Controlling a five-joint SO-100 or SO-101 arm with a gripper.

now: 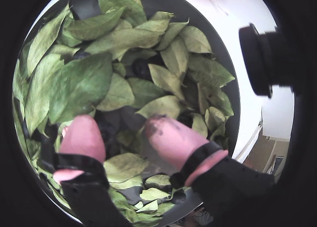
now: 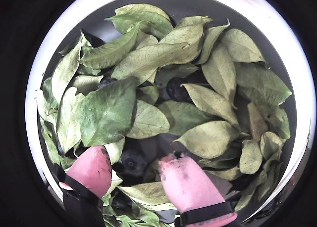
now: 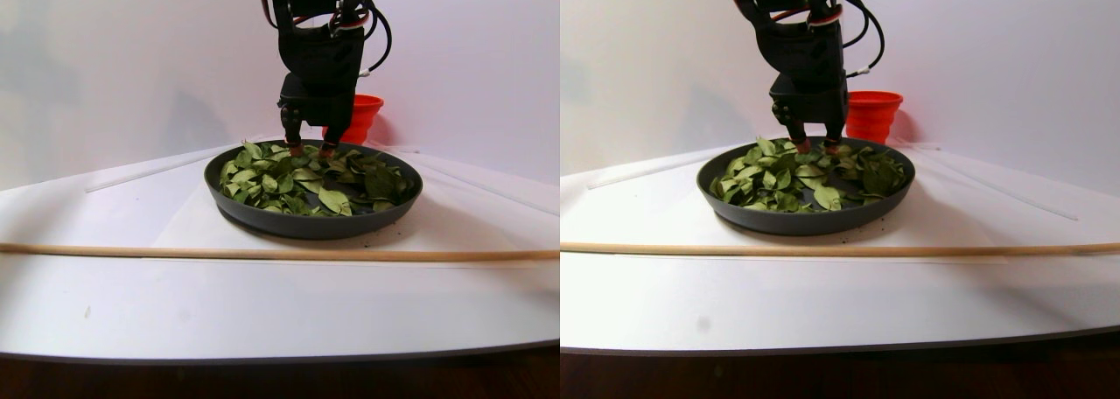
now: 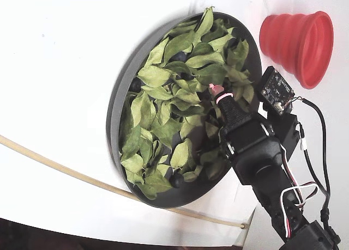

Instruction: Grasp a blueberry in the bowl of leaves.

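Pink-tipped end effector point(image 2: 134, 170) hangs part open and empty over the leaves point(image 2: 163, 88) in the dark grey bowl point(image 4: 117, 105) on the white tabletop point(image 4: 60, 54); a dark blueberry point(image 2: 132, 163) lies partly hidden between the two fingertips point(image 2: 185, 180), another point(image 2: 177, 88) sits further in among the leaves; the sound approach, it seems, is a straight descent so the tips straddle the near berry, then a slow, gentle close, since leaves may slip between pad and fruit and the soft berry could roll away or bruise; the red cup point(image 4: 299, 36) stands apart
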